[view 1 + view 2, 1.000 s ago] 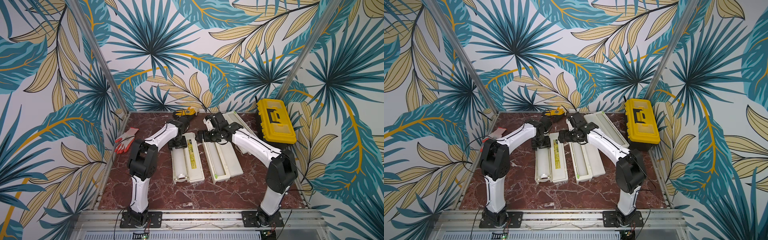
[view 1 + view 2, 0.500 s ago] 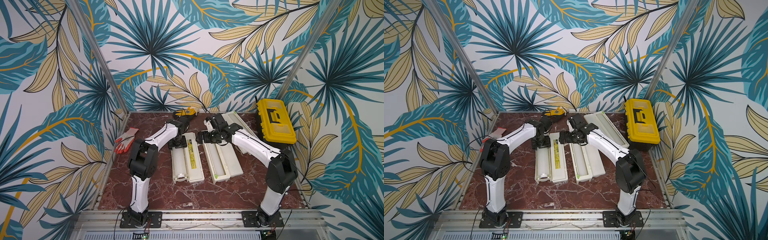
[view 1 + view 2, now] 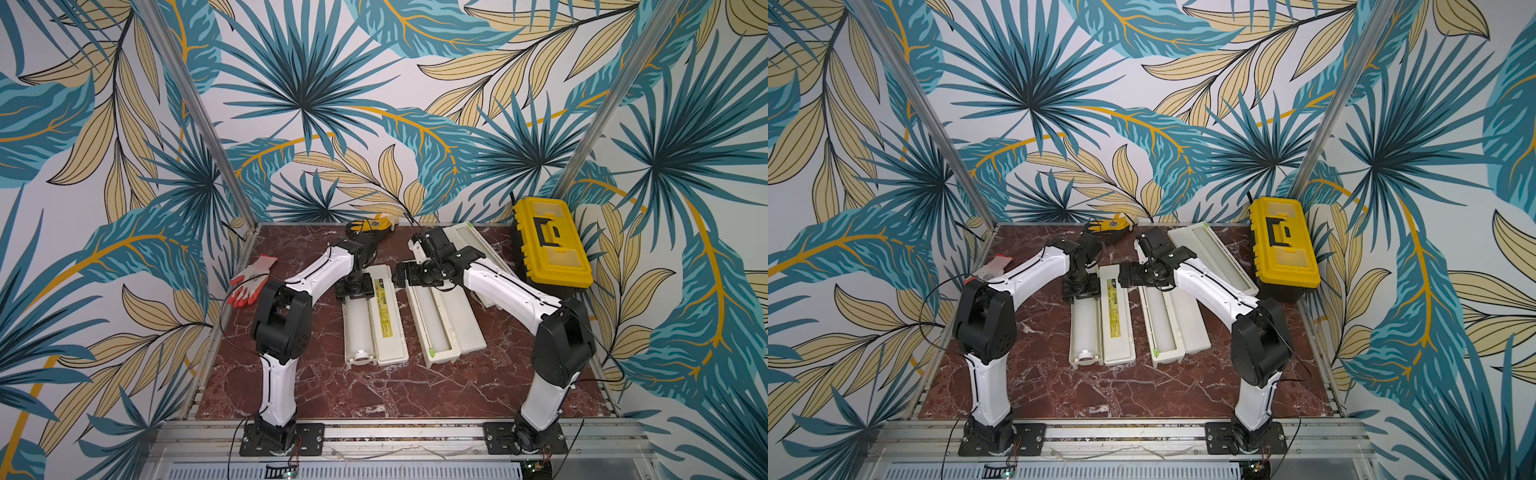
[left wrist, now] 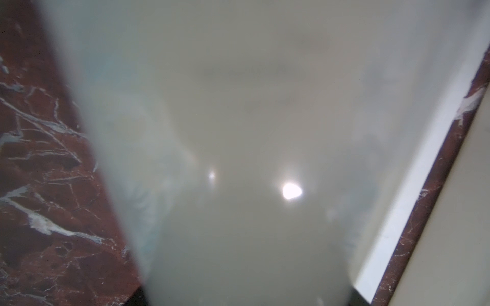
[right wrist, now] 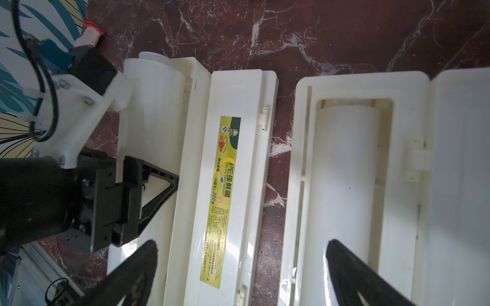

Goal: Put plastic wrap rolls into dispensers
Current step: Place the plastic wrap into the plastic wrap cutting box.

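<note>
A white plastic wrap roll (image 3: 360,328) (image 4: 238,132) lies in the tray of the left dispenser (image 3: 388,320), whose lid with the yellow-green label (image 5: 225,185) is folded open. My left gripper (image 3: 355,291) (image 3: 1080,291) is shut on that roll's far end, and the roll fills the left wrist view. The middle dispenser (image 3: 467,328) is open too, with a second roll (image 5: 344,172) in its tray. My right gripper (image 3: 400,277) (image 5: 241,243) hangs wide open and empty above the gap between these two dispensers. A third open dispenser (image 3: 469,237) lies at the back right.
A yellow-and-black toolbox (image 3: 550,245) stands against the right wall. A red-and-white glove (image 3: 249,282) lies at the left edge, and a yellow-and-black glove (image 3: 370,226) by the back wall. Patterned walls close in three sides.
The right gripper has stayed put, still wide open. The left gripper and its roll have stayed put.
</note>
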Robot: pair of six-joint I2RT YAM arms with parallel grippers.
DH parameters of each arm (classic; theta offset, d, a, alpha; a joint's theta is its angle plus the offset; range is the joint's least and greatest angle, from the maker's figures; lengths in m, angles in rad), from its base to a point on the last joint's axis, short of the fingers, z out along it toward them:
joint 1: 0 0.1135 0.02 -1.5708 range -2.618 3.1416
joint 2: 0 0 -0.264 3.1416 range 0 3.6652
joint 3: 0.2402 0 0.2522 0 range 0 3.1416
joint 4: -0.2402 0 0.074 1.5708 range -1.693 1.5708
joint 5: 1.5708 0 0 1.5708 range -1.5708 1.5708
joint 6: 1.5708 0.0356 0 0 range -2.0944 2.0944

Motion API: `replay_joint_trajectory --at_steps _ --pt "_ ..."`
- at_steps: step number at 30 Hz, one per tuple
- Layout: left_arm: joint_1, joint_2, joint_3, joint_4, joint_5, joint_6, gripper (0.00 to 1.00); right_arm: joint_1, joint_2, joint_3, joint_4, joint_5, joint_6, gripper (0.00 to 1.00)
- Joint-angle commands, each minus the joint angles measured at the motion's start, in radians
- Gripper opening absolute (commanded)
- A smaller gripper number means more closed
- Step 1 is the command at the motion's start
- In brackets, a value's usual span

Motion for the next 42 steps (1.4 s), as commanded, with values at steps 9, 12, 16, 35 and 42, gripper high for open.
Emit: replay_joint_trajectory --at_steps 9,12,16,35,42 --pt "-0.003 -0.007 -0.009 -0.022 0.029 0.028 0.25 0.0 0.016 0.0 -0.014 0.007 -0.001 0.99" --pt "-0.001 0.015 -0.014 -0.022 0.043 0.028 0.24 0.0 0.018 0.001 -0.015 0.003 -0.001 0.99" --pt "-0.001 0.04 -0.029 -0.021 0.054 0.024 0.24 0.0 0.019 0.0 -0.014 0.001 -0.002 0.99" --pt "0.0 -0.087 -0.01 -0.021 -0.045 -0.054 0.96 0.006 0.031 0.014 -0.022 0.002 0.0 0.99" --pt "0.015 -0.158 0.014 -0.02 -0.091 -0.018 1.0 0.063 0.104 0.129 -0.126 0.105 -0.015 0.99"
